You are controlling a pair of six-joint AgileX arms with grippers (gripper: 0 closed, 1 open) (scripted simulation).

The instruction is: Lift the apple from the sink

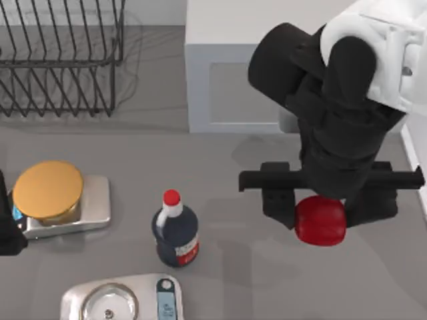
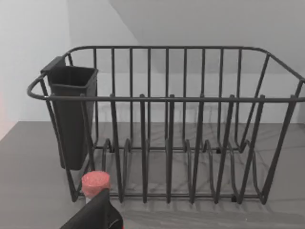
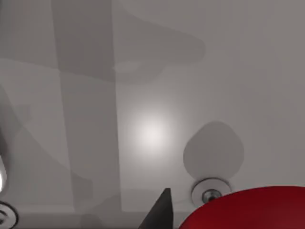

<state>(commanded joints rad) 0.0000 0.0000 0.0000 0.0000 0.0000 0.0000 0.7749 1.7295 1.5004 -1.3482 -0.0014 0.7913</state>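
Grey surface (image 1: 220,167) carries a wire rack (image 1: 60,60) at 10 o'clock, a dark bottle (image 1: 176,235) near center, and at 4 o'clock the right tool (image 1: 320,212), clenched on the apple (image 1: 320,221), w/ the fruit seemingly held clear above the surface, well apart from the white microwave (image 1: 227,73) at 12–1 o'clock. Risk, imo: apple's smooth and round, so any jerk or slack grip could let it roll out and drop. Right arm hides the apple's upper half and finger contact; left arm's parked at 8–9 o'clock, can't tell its tool state.

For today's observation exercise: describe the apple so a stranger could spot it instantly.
Look at the table's right side, where the right arm's black gripper hangs in front of the white microwave. The apple sits between its fingers. It is plain, glossy red and round, unlike the dark red-capped bottle left of it.
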